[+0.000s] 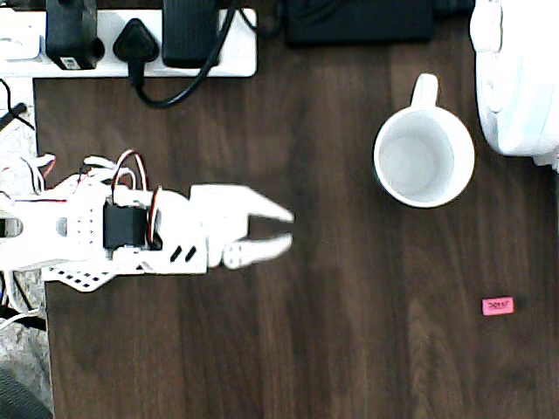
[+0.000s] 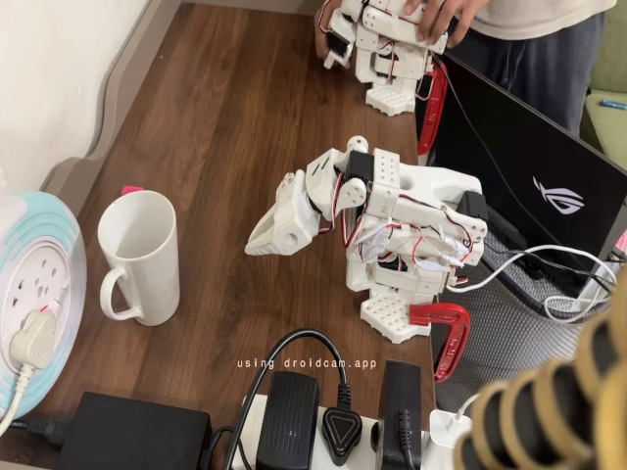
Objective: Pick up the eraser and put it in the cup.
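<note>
Home desk: power strip, laptop.

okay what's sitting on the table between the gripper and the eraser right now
Nothing. In the overhead view, only bare dark wood table lies between the gripper and the eraser. The cup stands off that line.

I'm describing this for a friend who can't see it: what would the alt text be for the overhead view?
A white robot arm's gripper, slightly open and holding nothing, reaches in from the left over a dark wooden table. A white mug stands at upper right, and a tiny pink eraser lies at lower right, apart from both.
</note>
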